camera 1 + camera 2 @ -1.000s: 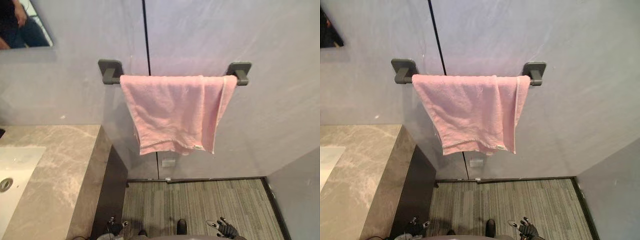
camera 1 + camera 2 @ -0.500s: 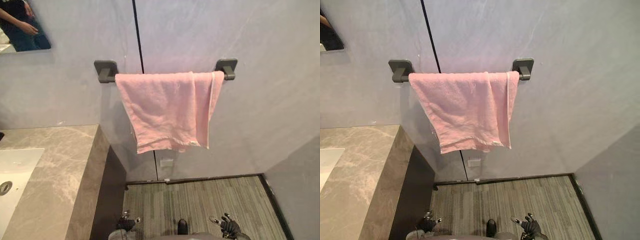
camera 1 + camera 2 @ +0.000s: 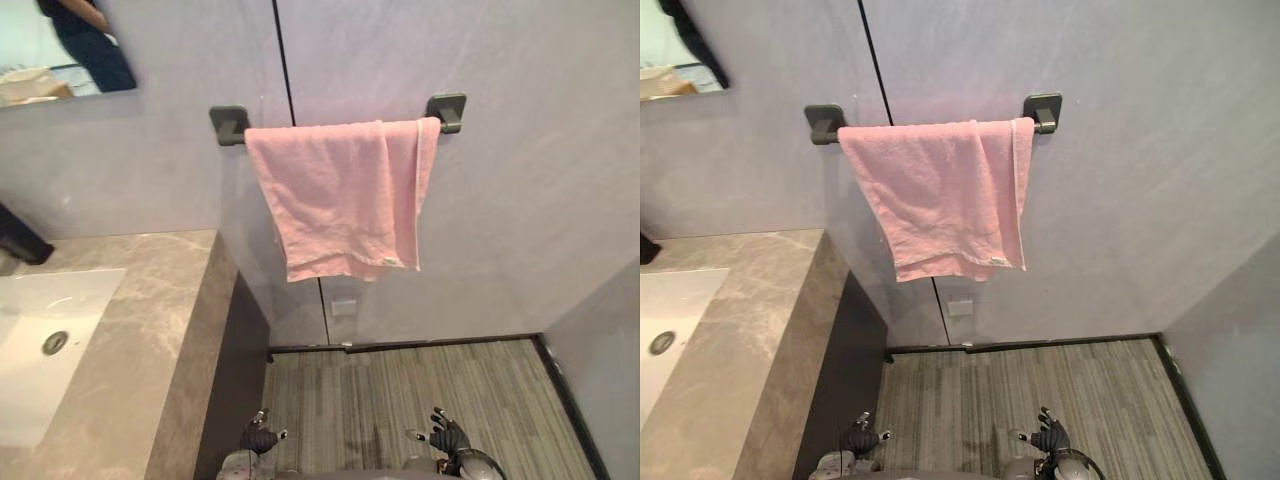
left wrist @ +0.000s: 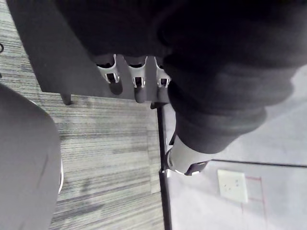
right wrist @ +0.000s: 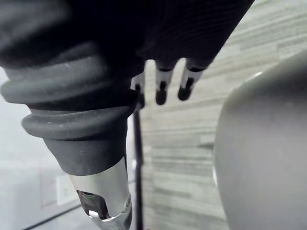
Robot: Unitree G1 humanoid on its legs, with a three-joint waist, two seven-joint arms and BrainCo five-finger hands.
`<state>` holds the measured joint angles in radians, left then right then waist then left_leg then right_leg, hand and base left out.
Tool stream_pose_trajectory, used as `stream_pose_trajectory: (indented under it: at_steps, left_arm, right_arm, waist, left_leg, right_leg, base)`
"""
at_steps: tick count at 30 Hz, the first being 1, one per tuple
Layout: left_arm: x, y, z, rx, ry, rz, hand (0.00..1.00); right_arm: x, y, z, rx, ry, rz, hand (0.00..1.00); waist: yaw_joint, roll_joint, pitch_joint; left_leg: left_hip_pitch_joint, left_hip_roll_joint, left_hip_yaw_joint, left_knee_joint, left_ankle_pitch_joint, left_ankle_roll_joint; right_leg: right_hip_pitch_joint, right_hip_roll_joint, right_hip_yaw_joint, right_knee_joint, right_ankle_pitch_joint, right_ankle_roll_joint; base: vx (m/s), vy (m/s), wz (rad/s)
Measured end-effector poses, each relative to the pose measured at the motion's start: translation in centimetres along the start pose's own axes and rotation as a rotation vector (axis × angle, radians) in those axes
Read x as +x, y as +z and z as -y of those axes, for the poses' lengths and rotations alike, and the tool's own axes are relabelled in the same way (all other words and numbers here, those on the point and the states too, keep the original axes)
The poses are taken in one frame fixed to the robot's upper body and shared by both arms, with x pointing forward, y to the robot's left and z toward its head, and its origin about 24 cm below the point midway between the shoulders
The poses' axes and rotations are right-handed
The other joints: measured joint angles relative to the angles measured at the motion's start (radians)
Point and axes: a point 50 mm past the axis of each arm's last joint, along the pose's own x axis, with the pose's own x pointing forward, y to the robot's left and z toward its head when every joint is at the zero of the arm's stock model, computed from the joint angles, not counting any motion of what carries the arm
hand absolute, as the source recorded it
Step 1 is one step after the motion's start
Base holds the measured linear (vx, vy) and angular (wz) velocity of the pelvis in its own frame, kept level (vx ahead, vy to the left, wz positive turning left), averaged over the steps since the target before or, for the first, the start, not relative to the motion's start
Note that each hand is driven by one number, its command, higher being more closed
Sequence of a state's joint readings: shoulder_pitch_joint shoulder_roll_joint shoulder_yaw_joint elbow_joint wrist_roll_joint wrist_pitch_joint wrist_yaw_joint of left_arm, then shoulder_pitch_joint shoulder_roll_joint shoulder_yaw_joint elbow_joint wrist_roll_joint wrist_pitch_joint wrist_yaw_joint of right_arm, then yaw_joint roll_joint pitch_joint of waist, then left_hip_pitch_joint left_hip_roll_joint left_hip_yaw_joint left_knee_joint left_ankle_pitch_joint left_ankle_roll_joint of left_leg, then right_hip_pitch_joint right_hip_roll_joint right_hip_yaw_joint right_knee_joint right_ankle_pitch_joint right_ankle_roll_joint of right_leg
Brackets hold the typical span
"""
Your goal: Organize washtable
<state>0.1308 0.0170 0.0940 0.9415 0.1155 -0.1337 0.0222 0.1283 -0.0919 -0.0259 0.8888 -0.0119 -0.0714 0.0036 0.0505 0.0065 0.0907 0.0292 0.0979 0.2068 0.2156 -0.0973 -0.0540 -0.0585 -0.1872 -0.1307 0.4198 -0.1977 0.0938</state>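
Grey wall ahead: a pink towel (image 3: 345, 200) is draped askew over the towel bar (image 3: 446, 110), long axis along the bar. Left hand (image 3: 260, 437) and right hand (image 3: 447, 437) are held low, well beneath it, fingers loosely spread, nothing gripped

Right hand (image 5: 162, 81): fingers (image 5: 186, 82) straight and slightly spread, holding nothing. The thumb (image 5: 103, 199) stands apart from them, also free. Past the fingertips lies a grey striped floor (image 5: 177, 153). A dark skirting strip (image 5: 139, 158) runs beside the thumb where the floor meets a pale grey wall (image 5: 24, 158). A white socket plate (image 5: 62, 189) sits on the wall just beside the thumb.
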Motion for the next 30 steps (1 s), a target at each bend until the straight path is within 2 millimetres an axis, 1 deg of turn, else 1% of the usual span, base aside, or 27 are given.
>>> stream_pose_trajectory:
  at_steps: [1, 2, 3, 4, 5, 6, 7, 8, 9, 11, 12, 14, 16, 17, 18, 19, 20, 21, 22, 23, 24, 25, 26, 27, 28, 29, 30]
  left_arm:
    - [0.0, 0.1, -0.1, -0.005, 0.004, 0.006, 0.00]
    - [0.0, 0.3, -0.2, -0.025, 0.011, 0.018, 0.00]
    - [0.1, 0.4, -0.3, -0.031, 0.014, 0.022, 0.00]
    - [0.2, 0.8, -0.1, -0.045, 0.015, 0.027, 0.00]
    - [0.3, 1.0, 0.1, -0.061, 0.018, 0.033, 0.00]
    - [0.4, 1.1, -0.1, -0.071, 0.026, 0.039, 0.00]
    - [0.4, 1.2, -0.3, -0.073, 0.033, 0.042, 0.00]
    - [0.4, 1.1, -1.1, -0.065, 0.059, 0.041, 0.00]
    - [0.4, 1.3, -1.7, -0.064, 0.078, 0.046, 0.00]
    - [0.4, 1.4, -1.9, -0.083, 0.095, 0.047, 0.00]
    - [0.3, 1.0, -2.5, -0.115, 0.123, 0.035, 0.00]
    - [0.2, 0.6, -2.8, -0.132, 0.139, 0.021, 0.00]
    - [-0.1, -0.2, -3.2, -0.161, 0.162, -0.002, 0.00]
    - [-0.3, -0.8, -3.4, -0.171, 0.174, -0.022, 0.00]
    - [-0.4, -1.0, -3.6, -0.177, 0.183, -0.030, 0.00]
    - [-0.7, -1.7, -3.9, -0.179, 0.196, -0.052, 0.00]
    - [-0.9, -2.2, -4.3, -0.170, 0.210, -0.062, 0.00]
    - [-1.1, -2.4, -4.8, -0.157, 0.219, -0.065, 0.00]
    - [-1.1, -2.4, -5.0, -0.147, 0.222, -0.066, 0.00]
    - [-1.3, -2.7, -5.7, -0.133, 0.236, -0.071, 0.00]
    - [-1.7, -3.4, -6.1, -0.123, 0.246, -0.090, 0.00]
    - [-1.9, -3.7, -6.1, -0.122, 0.248, -0.098, 0.00]
    - [-2.1, -4.1, -6.4, -0.119, 0.257, -0.109, 0.00]
    - [-2.4, -4.7, -5.8, -0.138, 0.249, -0.124, 0.00]
    - [-2.5, -4.9, -5.3, -0.148, 0.241, -0.127, 0.00]
    - [-2.7, -5.3, -5.2, -0.160, 0.245, -0.141, 0.00]
    - [-2.9, -5.6, -5.4, -0.158, 0.251, -0.147, 0.00]
  right_arm:
    - [0.1, 0.2, -0.2, -0.019, 0.011, 0.004, 0.00]
    - [0.5, 1.2, -0.7, -0.064, 0.036, 0.027, 0.00]
    - [0.7, 1.8, -0.8, -0.082, 0.041, 0.042, 0.00]
    - [1.0, 2.9, -0.8, -0.110, 0.040, 0.071, 0.00]
    - [1.2, 3.4, -0.7, -0.139, 0.035, 0.086, 0.00]
    - [1.2, 3.7, -0.7, -0.151, 0.034, 0.096, 0.00]
    - [1.2, 3.8, -0.6, -0.152, 0.033, 0.102, 0.00]
    - [1.0, 3.7, -0.4, -0.165, 0.025, 0.110, 0.00]
    - [0.8, 3.1, 0.3, -0.146, -0.002, 0.106, 0.00]
    - [0.2, 1.4, 1.9, -0.125, -0.050, 0.060, 0.00]
    - [-0.6, -1.4, 3.0, -0.088, -0.084, -0.027, 0.00]
    - [-1.3, -3.5, 3.2, -0.053, -0.102, -0.105, 0.00]
    - [-2.1, -5.7, 3.3, 0.030, -0.133, -0.178, 0.00]
    - [-2.2, -6.1, 3.2, 0.045, -0.135, -0.200, 0.00]
    - [-2.2, -6.2, 3.2, 0.055, -0.135, -0.202, 0.00]
    - [-2.2, -6.5, 2.5, 0.088, -0.126, -0.215, 0.00]
    - [-2.2, -6.6, 2.1, 0.107, -0.121, -0.218, 0.00]
    - [-2.4, -7.0, 1.8, 0.106, -0.106, -0.234, 0.00]
    - [-2.4, -7.1, 1.7, 0.107, -0.101, -0.242, 0.00]
    - [-2.2, -7.0, 1.2, 0.101, -0.084, -0.242, 0.00]
    - [-2.1, -6.8, 1.0, 0.088, -0.073, -0.235, 0.00]
    - [-2.1, -6.7, 0.9, 0.081, -0.068, -0.232, 0.00]
    - [-1.9, -6.3, 0.8, 0.076, -0.063, -0.221, 0.00]
    - [-1.9, -6.1, 1.3, 0.054, -0.066, -0.215, 0.00]
    - [-1.8, -5.9, 1.6, 0.044, -0.069, -0.207, 0.00]
    - [-1.8, -5.8, 1.9, 0.041, -0.072, -0.202, 0.00]
    - [-1.9, -6.0, 1.8, 0.044, -0.072, -0.205, 0.00]
  waist:
    - [0.007, 0.000, -0.004]
    - [0.025, 0.007, -0.005]
    - [0.025, 0.022, 0.001]
    - [0.021, 0.056, 0.027]
    - [0.024, 0.057, 0.044]
    - [0.027, 0.052, 0.047]
    - [0.029, 0.035, 0.051]
    - [0.022, -0.008, 0.053]
    - [0.016, -0.040, 0.060]
    - [0.018, -0.041, 0.059]
    - [0.017, -0.040, 0.059]
    - [0.015, -0.037, 0.058]
    - [0.009, -0.027, 0.049]
    - [0.002, -0.019, 0.045]
    - [-0.005, -0.007, 0.040]
    - [-0.021, -0.011, 0.038]
    - [-0.039, -0.029, 0.026]
    - [-0.037, -0.034, 0.022]
    - [-0.030, -0.038, 0.024]
    - [-0.008, -0.070, 0.023]
    - [-0.006, -0.079, 0.022]
    - [-0.005, -0.080, 0.022]
    - [-0.003, -0.091, 0.017]
    - [0.003, -0.062, 0.016]
    - [0.013, -0.052, 0.019]
    - [0.017, -0.041, 0.017]
    - [0.017, -0.042, 0.012]
  left_leg:
    - [-0.033, 0.010, -0.013, 0.027, 0.002, -0.003]
    - [-0.102, 0.041, -0.022, 0.065, 0.004, -0.015]
    - [-0.127, 0.059, -0.031, 0.082, -0.001, -0.024]
    - [-0.150, 0.091, -0.056, 0.106, -0.011, -0.043]
    - [-0.165, 0.128, -0.069, 0.104, -0.011, -0.068]
    - [-0.148, 0.138, -0.070, 0.054, 0.028, -0.089]
    - [-0.124, 0.129, -0.078, 0.001, 0.070, -0.095]
    - [-0.089, 0.093, -0.100, -0.100, 0.158, -0.096]
    - [-0.116, 0.076, -0.106, 0.011, 0.106, -0.052]
    - [-0.142, 0.077, -0.104, 0.206, 0.014, -0.009]
    - [-0.115, 0.112, -0.092, 0.365, -0.054, -0.010]
    - [-0.073, 0.147, -0.091, 0.419, -0.076, -0.015]
    - [0.005, 0.193, -0.086, 0.411, -0.076, -0.020]
    - [0.055, 0.199, -0.085, 0.336, -0.088, -0.059]
    - [0.070, 0.191, -0.081, 0.280, -0.114, -0.098]
    - [0.084, 0.180, -0.064, 0.190, -0.149, -0.117]
    - [0.088, 0.168, -0.061, 0.131, -0.165, -0.123]
    - [0.090, 0.156, -0.058, 0.073, -0.191, -0.128]
    - [0.086, 0.146, -0.057, 0.057, -0.211, -0.116]
    - [0.059, 0.119, -0.053, 0.082, -0.210, -0.113]
    - [0.031, 0.097, -0.059, 0.116, -0.222, -0.091]
    - [0.018, 0.088, -0.061, 0.133, -0.228, -0.081]
    - [-0.012, 0.064, -0.066, 0.178, -0.238, -0.058]
    - [-0.030, 0.070, -0.060, 0.185, -0.235, -0.028]
    - [-0.035, 0.072, -0.053, 0.181, -0.230, -0.021]
    - [-0.037, 0.074, -0.064, 0.175, -0.215, -0.009]
    - [-0.038, 0.069, -0.096, 0.152, -0.192, -0.006]
  right_leg:
    - [0.003, 0.007, -0.006, -0.035, -0.001, 0.001]
    - [0.003, 0.040, -0.018, -0.113, 0.006, -0.010]
    - [0.012, 0.060, -0.032, -0.146, 0.013, -0.019]
    - [0.032, 0.101, -0.059, -0.182, 0.044, -0.039]
    - [0.037, 0.136, -0.085, -0.196, 0.056, -0.055]
    - [0.037, 0.143, -0.106, -0.179, 0.054, -0.064]
    - [0.035, 0.137, -0.116, -0.166, 0.050, -0.071]
    - [0.020, 0.102, -0.148, -0.143, 0.034, -0.094]
    - [0.006, 0.074, -0.173, -0.120, 0.027, -0.097]
    - [0.001, 0.059, -0.201, -0.115, 0.041, -0.105]
    - [0.000, 0.054, -0.215, -0.114, 0.057, -0.104]
    - [-0.005, 0.055, -0.223, -0.114, 0.068, -0.098]
    - [-0.036, 0.058, -0.215, -0.111, 0.090, -0.086]
    - [-0.073, 0.060, -0.203, -0.100, 0.110, -0.075]
    - [-0.090, 0.063, -0.192, -0.098, 0.117, -0.068]
    - [-0.114, 0.078, -0.153, -0.118, 0.135, -0.045]
    - [-0.117, 0.082, -0.127, -0.156, 0.169, -0.032]
    - [-0.117, 0.083, -0.113, -0.210, 0.224, -0.030]
    - [-0.116, 0.082, -0.113, -0.241, 0.253, -0.023]
    - [-0.113, 0.071, -0.089, -0.288, 0.293, -0.006]
    - [-0.109, 0.059, -0.073, -0.319, 0.305, 0.010]
    - [-0.107, 0.054, -0.060, -0.328, 0.303, 0.013]
    - [-0.109, 0.030, -0.042, -0.335, 0.295, 0.034]
    - [-0.125, 0.028, -0.028, -0.312, 0.243, 0.089]
    - [-0.149, 0.028, -0.015, -0.242, 0.218, 0.069]
    - [-0.177, 0.033, 0.011, -0.047, 0.183, 0.024]
    - [-0.148, 0.049, 0.025, 0.092, 0.130, 0.015]
  base:
    - [-0.15, -0.257, 0.41]
    - [-0.16, -0.230, 0.36]
    - [-0.25, -0.245, 0.48]
    - [-0.21, -0.135, 0.53]
    - [-0.33, -0.169, 0.64]
    - [-0.28, -0.144, 0.51]
    - [-0.32, -0.180, 0.64]
    - [-0.24, -0.165, 0.75]
    - [-0.23, -0.151, 0.77]
    - [-0.24, -0.057, 0.52]
    - [-0.30, 0.046, 0.41]
    - [-0.21, 0.087, 0.24]
    - [-0.22, 0.194, 0.05]
    - [-0.27, 0.289, -0.07]
    - [-0.24, 0.258, 0.06]
    - [-0.20, 0.147, 0.33]
    - [-0.25, 0.203, 0.58]
    - [-0.25, 0.210, 0.50]
    - [-0.26, 0.251, 0.13]
    - [-0.26, 0.193, -0.08]
    - [-0.26, 0.171, -0.07]
    - [-0.25, 0.154, 0.20]
    - [-0.28, 0.138, 0.17]
    - [-0.27, 0.117, 0.08]
    - [-0.24, 0.090, 0.04]
    - [-0.15, 0.065, 0.39]
    - [-0.13, 0.058, 0.75]
